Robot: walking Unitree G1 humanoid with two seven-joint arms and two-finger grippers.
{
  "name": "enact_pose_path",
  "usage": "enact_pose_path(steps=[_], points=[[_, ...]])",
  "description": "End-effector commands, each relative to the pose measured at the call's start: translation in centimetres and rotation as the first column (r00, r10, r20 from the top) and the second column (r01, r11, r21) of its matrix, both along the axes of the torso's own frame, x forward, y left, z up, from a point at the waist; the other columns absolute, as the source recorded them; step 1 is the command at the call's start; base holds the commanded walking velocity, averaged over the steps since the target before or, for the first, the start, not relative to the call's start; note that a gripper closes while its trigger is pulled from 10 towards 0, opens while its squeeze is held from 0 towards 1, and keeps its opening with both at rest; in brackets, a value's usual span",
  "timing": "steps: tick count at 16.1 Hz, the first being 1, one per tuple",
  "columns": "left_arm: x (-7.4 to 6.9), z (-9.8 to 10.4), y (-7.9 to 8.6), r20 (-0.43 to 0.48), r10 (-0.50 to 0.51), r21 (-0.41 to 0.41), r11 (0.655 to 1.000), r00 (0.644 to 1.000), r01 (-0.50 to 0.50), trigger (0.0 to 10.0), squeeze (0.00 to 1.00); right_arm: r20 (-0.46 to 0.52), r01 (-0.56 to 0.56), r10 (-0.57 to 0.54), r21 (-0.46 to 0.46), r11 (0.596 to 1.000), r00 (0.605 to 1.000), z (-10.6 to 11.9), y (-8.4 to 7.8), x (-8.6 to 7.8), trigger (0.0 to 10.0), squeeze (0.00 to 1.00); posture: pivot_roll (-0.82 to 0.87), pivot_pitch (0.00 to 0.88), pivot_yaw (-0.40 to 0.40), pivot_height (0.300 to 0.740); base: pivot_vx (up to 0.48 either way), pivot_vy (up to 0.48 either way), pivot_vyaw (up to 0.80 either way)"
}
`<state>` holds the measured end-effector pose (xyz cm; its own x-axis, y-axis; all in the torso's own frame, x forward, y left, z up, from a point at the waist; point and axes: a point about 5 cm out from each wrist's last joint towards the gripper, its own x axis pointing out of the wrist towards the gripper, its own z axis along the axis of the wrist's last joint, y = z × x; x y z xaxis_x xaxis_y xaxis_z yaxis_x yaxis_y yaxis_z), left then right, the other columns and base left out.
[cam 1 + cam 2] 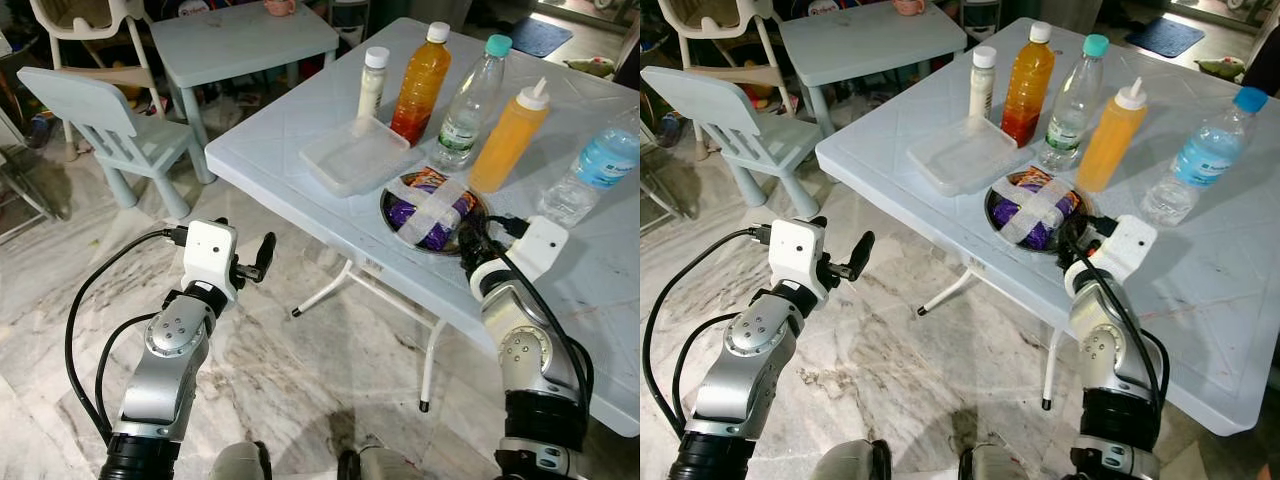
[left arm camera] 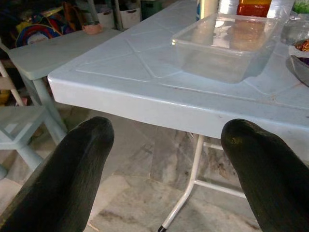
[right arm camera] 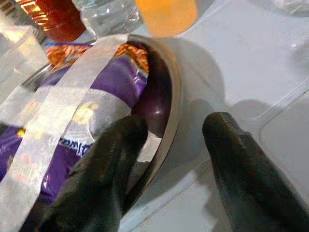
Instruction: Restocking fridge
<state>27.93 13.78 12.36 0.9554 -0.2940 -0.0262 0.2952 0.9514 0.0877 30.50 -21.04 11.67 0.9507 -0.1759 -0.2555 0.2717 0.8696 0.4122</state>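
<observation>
Taped round metal bowl of purple snack packets [image 1: 432, 208] sits at the white table's [image 1: 300, 120] edge; my right gripper [image 3: 166, 145] straddles its rim, spread unclenched, for lifting.

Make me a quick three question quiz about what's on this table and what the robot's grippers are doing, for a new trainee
1. True or false: the right gripper straddles the rim of the metal bowl.
2. Which gripper hangs off the table, over the floor?
3. What crosses the purple packet in the bowl: A string, B white tape, C a lid?

Key: 1 true; 2 the left gripper; 3 B.
</observation>
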Motion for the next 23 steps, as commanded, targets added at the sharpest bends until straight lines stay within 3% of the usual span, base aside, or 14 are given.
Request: enact_pose_path(steps=[1, 5, 9, 11, 14, 17, 18, 19, 23], points=[[0.0, 0.1, -0.1, 0.0, -0.007, 0.006, 1.0, 1.0, 0.007, 10.0, 0.0, 0.035, 0.01, -0.009, -0.01, 1.0, 0.999, 0.8, -0.3, 0.0, 10.0, 0.0, -0.02, 0.111, 0.012, 0.74, 0.0, 0.0, 0.0], [-0.1, 0.1, -0.3, -0.001, -0.011, 0.004, 1.0, 1.0, 0.011, 10.0, 0.0, -0.038, 0.023, -0.022, 0.035, 0.999, 0.999, -0.2, -0.6, -0.1, 10.0, 0.0, -0.02, 0.115, 0.007, 0.74, 0.0, 0.0, 0.0], [-0.2, 0.1, -0.2, -0.002, -0.005, 0.003, 1.0, 1.0, 0.005, 10.0, 0.0, -0.047, -0.005, 0.014, 0.172, 0.985, 0.999, -0.2, 2.3, -0.5, 10.0, 0.0, -0.02, 0.121, 0.002, 0.74, 0.0, 0.0, 0.0], [-0.2, 0.1, -0.2, -0.002, -0.005, 0.002, 1.0, 1.0, 0.005, 10.0, 0.0, -0.036, -0.035, 0.042, 0.193, 0.981, 0.998, 0.3, 3.5, -0.7, 10.0, 0.0, -0.02, 0.122, 0.002, 0.74, 0.0, 0.0, 0.0], [-0.2, 0.0, -0.2, -0.003, -0.005, 0.001, 1.0, 1.0, 0.005, 10.0, 0.0, -0.027, -0.014, 0.018, 0.129, 0.992, 0.999, 0.8, 2.7, -0.9, 10.0, 0.0, -0.03, 0.124, 0.0, 0.74, 0.0, 0.0, 0.0], [-0.1, 0.0, -0.4, -0.001, -0.01, -0.002, 1.0, 1.0, 0.01, 10.0, 0.0, -0.083, 0.057, -0.048, 0.116, 0.992, 0.995, -0.2, 1.2, -1.3, 10.0, 0.0, -0.03, 0.125, -0.001, 0.74, 0.0, 0.0, 0.0], [-0.1, 0.0, -0.4, -0.002, -0.011, -0.002, 1.0, 1.0, 0.011, 10.0, 0.0, -0.109, 0.078, -0.062, 0.147, 0.986, 0.992, -0.9, 0.8, -1.4, 4.5, 0.0, -0.03, 0.125, 0.0, 0.74, 0.0, 0.0, 0.0], [-0.1, 0.1, -0.4, -0.001, -0.011, -0.002, 1.0, 1.0, 0.011, 10.0, 0.0, -0.107, 0.065, -0.046, 0.183, 0.981, 0.993, -1.2, 0.8, -1.3, 0.0, 0.0, -0.03, 0.126, -0.001, 0.74, 0.0, 0.0, 0.0], [-0.1, 0.1, -0.4, -0.002, -0.011, 0.0, 1.0, 1.0, 0.011, 10.0, 0.0, -0.123, 0.063, -0.04, 0.189, 0.98, 0.992, -1.7, 0.6, -0.9, 0.0, 0.0, -0.02, 0.125, -0.002, 0.74, 0.0, 0.0, 0.0]])
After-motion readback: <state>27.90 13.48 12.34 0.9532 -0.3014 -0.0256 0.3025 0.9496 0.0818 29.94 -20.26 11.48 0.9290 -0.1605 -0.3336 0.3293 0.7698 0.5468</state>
